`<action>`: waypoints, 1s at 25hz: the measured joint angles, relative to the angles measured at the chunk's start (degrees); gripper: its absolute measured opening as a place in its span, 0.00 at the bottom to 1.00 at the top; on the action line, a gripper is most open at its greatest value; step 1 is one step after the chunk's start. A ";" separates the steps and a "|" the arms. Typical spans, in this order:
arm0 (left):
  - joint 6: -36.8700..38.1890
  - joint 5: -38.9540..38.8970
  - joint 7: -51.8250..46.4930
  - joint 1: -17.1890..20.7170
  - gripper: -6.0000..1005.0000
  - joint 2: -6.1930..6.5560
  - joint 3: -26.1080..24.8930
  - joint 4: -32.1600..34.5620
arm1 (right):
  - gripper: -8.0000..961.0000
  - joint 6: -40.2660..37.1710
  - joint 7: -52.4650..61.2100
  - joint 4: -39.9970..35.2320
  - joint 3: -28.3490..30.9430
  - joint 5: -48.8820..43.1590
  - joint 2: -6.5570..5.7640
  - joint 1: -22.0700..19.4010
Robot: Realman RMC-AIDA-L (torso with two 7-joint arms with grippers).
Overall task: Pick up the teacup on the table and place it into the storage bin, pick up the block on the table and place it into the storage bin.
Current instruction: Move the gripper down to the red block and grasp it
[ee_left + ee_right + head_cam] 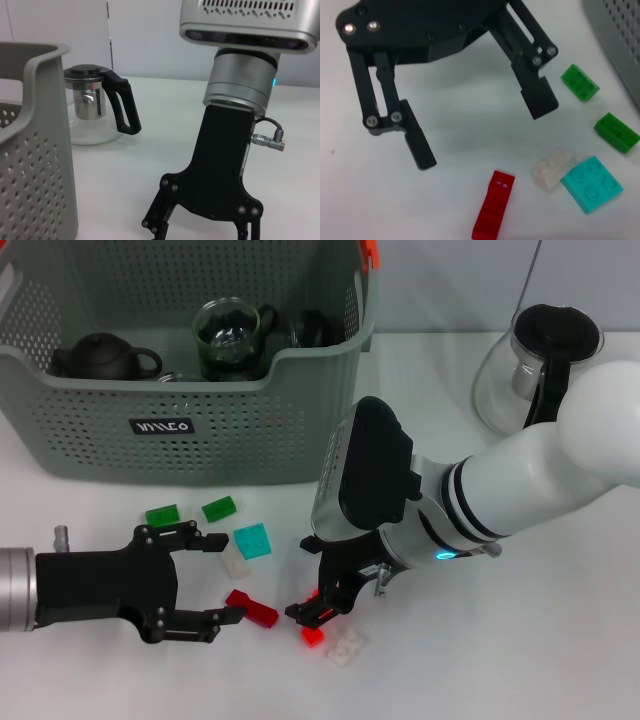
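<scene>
The grey-green storage bin (100, 430) stands at the back left. A glass teacup (228, 338) sits inside it beside a dark teapot (105, 357). Several blocks lie on the table in front: two green ones (162, 515) (218, 508), a cyan one (252, 540), a clear one (236, 562) and a long red one (252, 608). My right gripper (322, 605) hangs open over a small red block (313, 637), one finger right above it. My left gripper (222, 578) (480, 125) lies open at the lower left, beside the long red block (494, 205).
A glass pitcher with a black lid and handle (530, 360) (95, 107) stands at the back right. A white block (347, 647) lies just right of the small red one. The bin's wall (35, 150) is near my left wrist.
</scene>
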 joint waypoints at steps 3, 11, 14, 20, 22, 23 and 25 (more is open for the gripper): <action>0.01 0.00 -0.01 0.03 0.84 -0.06 0.00 0.00 | 0.89 0.06 0.00 0.14 -0.05 0.00 0.00 -0.07; 0.19 -0.02 -0.08 0.07 0.84 -0.09 -0.02 0.00 | 0.88 0.29 0.21 -0.14 -0.06 -0.21 -0.16 -0.48; 0.15 -0.02 -0.09 0.12 0.84 -0.09 -0.09 0.00 | 0.88 0.05 0.73 -0.31 -0.02 -0.29 -0.31 -0.50; 0.13 -0.02 -0.12 0.18 0.84 -0.15 -0.09 0.00 | 0.85 -0.61 1.08 -0.42 0.13 -0.38 -0.49 -0.53; 0.13 -0.02 -0.14 0.18 0.84 -0.17 -0.09 0.00 | 0.82 -1.00 1.45 -0.43 0.13 -0.38 -0.57 -0.54; 0.13 -0.02 -0.15 0.18 0.84 -0.18 -0.09 0.00 | 0.81 -1.16 1.56 -0.44 0.15 -0.38 -0.59 -0.54; 0.14 -0.02 -0.15 0.20 0.84 -0.18 -0.09 0.00 | 0.80 -1.45 1.64 -0.49 0.22 -0.38 -0.61 -0.54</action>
